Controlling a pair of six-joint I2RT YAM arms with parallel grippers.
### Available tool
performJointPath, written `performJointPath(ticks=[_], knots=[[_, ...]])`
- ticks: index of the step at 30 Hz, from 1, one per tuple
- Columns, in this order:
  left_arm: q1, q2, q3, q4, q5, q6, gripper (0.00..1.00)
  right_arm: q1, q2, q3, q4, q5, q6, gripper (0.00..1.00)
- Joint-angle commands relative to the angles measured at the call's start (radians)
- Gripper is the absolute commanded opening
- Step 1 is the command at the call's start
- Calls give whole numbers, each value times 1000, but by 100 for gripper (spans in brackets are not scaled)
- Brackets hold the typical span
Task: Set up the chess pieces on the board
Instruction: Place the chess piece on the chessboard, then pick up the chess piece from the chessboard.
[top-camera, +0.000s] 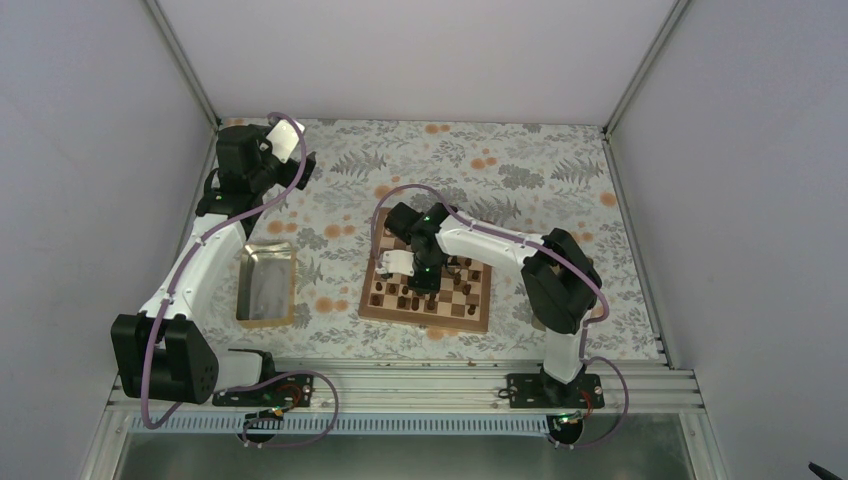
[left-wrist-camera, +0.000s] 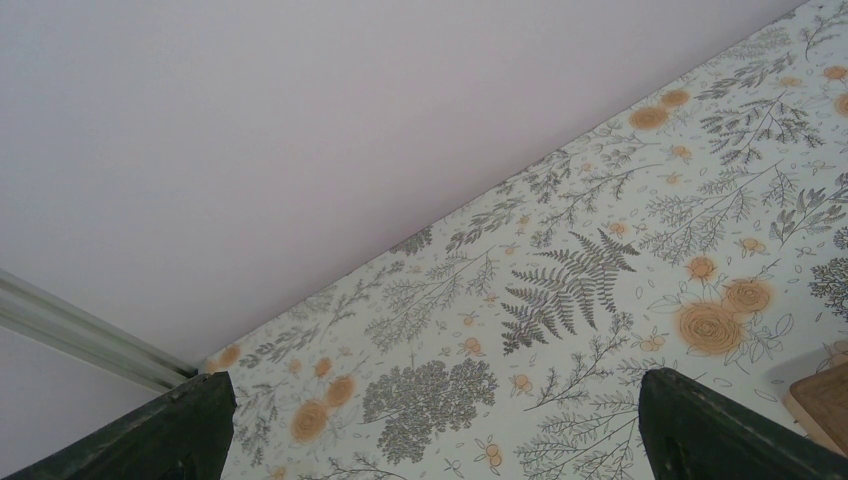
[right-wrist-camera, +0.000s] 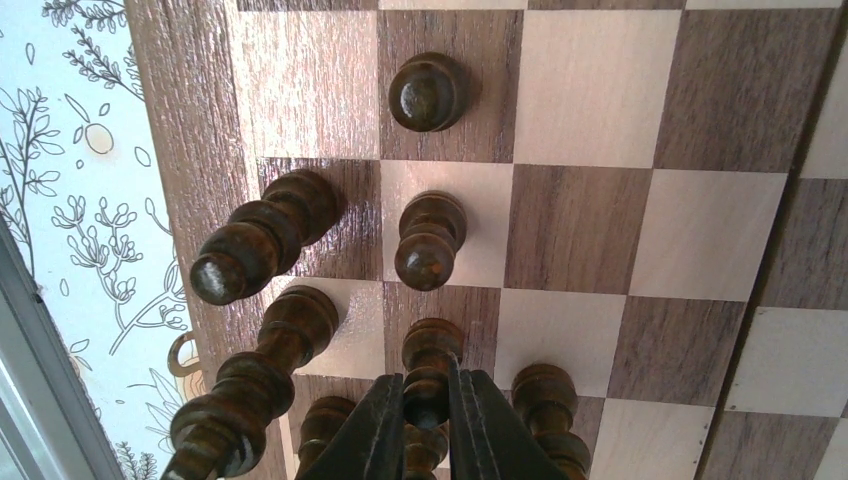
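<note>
the right gripper (right-wrist-camera: 428, 400) is low over the front middle of the board (right-wrist-camera: 590, 90), its fingers pinched shut around a dark pawn (right-wrist-camera: 431, 350). other dark chess pieces (right-wrist-camera: 428, 240) stand just beside it on neighbouring squares. the left gripper (left-wrist-camera: 430, 430) hangs over the floral tablecloth (left-wrist-camera: 560, 290), well apart from the board, fingers spread wide with nothing between them. a metal tray (top-camera: 265, 287) lies left of the board
</note>
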Motion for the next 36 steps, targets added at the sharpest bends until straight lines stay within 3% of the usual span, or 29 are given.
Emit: performJointPath(ticks=[1, 17, 36], knots=[[6, 2, 3, 5, 9, 6, 100, -9, 11, 4, 8, -5, -13, 13], [6, 1, 4, 1, 14, 8, 100, -12, -91, 54, -41, 20, 8, 31], [6, 1, 4, 0, 20, 9, 100, -85, -49, 51, -30, 18, -17, 33]])
